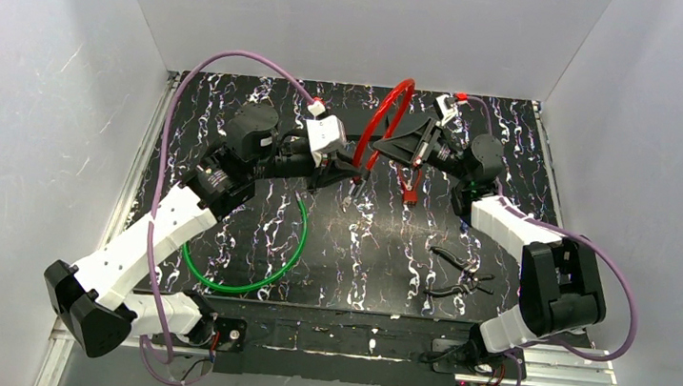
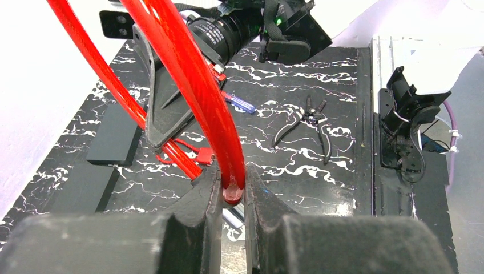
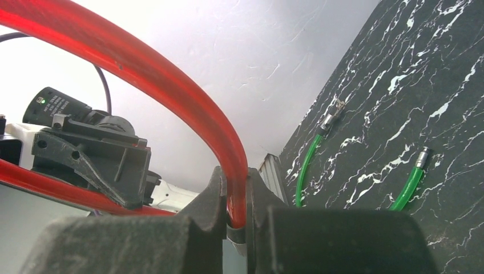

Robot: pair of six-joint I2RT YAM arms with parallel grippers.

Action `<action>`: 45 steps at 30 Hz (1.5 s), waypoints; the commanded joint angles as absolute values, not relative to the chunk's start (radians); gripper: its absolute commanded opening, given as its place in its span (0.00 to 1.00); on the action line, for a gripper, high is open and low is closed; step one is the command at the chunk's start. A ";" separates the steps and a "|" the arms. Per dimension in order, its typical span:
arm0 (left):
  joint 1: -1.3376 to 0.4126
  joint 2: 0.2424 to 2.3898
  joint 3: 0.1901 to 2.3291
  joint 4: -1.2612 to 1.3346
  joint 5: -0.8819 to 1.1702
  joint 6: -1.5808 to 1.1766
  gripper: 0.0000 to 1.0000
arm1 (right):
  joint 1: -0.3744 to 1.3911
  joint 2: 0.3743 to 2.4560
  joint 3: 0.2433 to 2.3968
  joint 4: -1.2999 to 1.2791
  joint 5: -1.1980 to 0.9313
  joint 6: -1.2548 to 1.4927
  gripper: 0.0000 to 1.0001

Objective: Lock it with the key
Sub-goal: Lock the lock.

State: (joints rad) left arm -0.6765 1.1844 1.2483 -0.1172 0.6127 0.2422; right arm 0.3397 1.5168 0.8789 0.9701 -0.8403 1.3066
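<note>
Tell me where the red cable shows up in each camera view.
Top external: the red cable arches at the upper centre of the picture.
Left wrist: it sweeps from top left down into the left tool, bottom centre.
Right wrist: it arcs from upper left down into the right tool, bottom centre.
Shared landmark: the black, white-veined table.

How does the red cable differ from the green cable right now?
The red cable is lifted off the table in an arch; the green cable lies flat on it. The left gripper and right gripper each clamp the red cable; nothing touches the green cable. Both are glossy, flexible cables.
</note>
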 commanded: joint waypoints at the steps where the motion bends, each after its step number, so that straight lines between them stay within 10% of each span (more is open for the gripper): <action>1: -0.680 1.150 1.207 -0.032 0.578 0.245 0.00 | 0.339 1.530 0.866 1.148 -0.839 1.447 0.01; 34: -0.718 1.058 0.970 0.129 0.449 0.258 0.00 | 0.339 1.573 0.835 1.399 -0.818 1.689 0.01; 45: -0.716 1.089 1.089 -0.053 0.376 0.148 0.12 | 0.333 1.536 0.835 1.088 -0.826 1.461 0.01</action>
